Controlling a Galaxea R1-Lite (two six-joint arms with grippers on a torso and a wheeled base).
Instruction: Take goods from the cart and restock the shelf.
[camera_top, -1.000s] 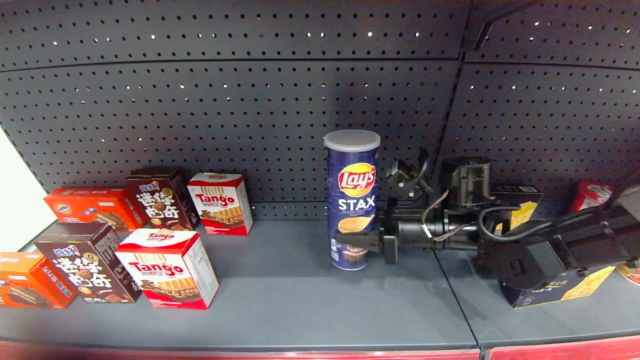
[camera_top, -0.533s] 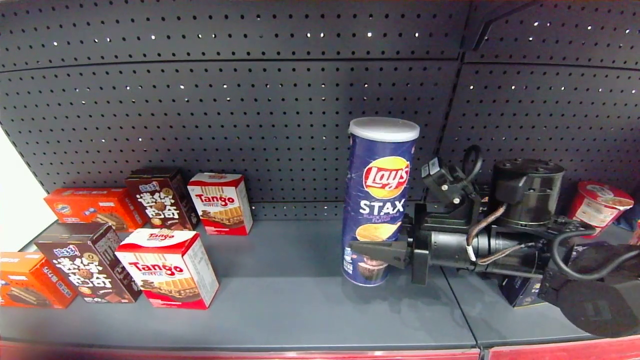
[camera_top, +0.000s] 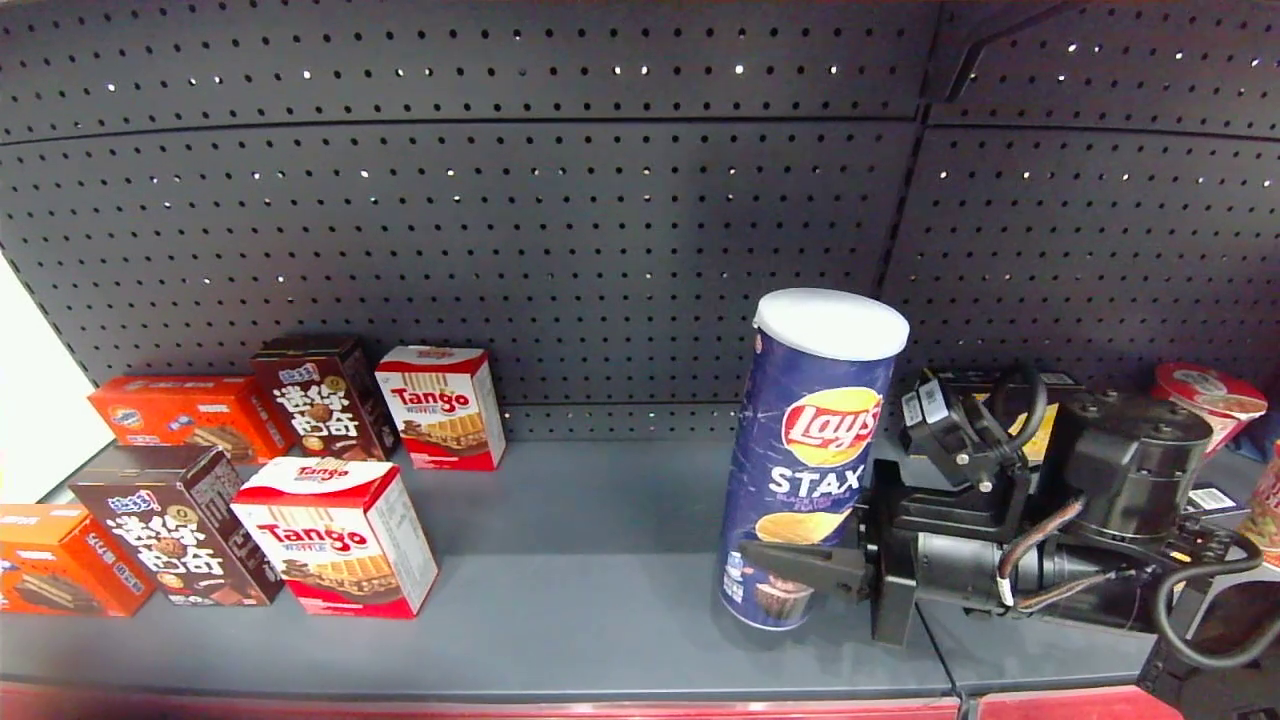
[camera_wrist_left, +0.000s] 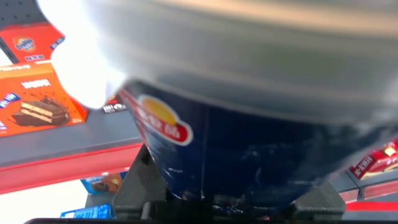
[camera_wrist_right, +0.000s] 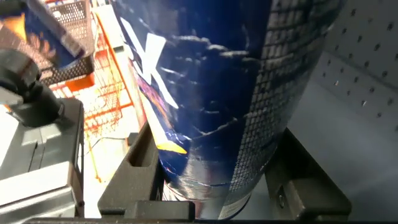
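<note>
- My right fingers (camera_top: 775, 565) are clamped on the lower part of a tall blue chip can (camera_top: 815, 460). One finger lies across its front and the other sits behind it. From my right wrist the can is wedged between both of them
- The chip can is over the front part of the grey shelf (camera_top: 580, 560), close to the seam between two shelf boards. It tilts, with its white lid (camera_top: 830, 322) leaning to my right, and I cannot tell whether its base touches the shelf
- My left fingers (camera_wrist_left: 227, 199) grip a second chip can (camera_wrist_left: 249, 143), also blue, seated between them right up against my left wrist camera. Beyond it an orange carton (camera_wrist_left: 37, 102) lies on a red-edged board (camera_wrist_left: 68, 165)
- From my right wrist, an orange wire cart (camera_wrist_right: 115, 93) stands well apart from the chip can
- On my left, the front row holds an orange box (camera_top: 60, 570), a dark brown box (camera_top: 175, 535) and a red-and-white wafer box (camera_top: 340, 540), side by side
- Behind them stands a back row of a second orange box (camera_top: 185, 412), a second brown box (camera_top: 320, 395) and a second wafer box (camera_top: 440, 405)
- Behind my right arm are a dark-and-yellow box (camera_top: 1040, 400) and a red cup (camera_top: 1200, 395)
- Farthest back, a dark pegboard (camera_top: 450, 230) walls the shelf
</note>
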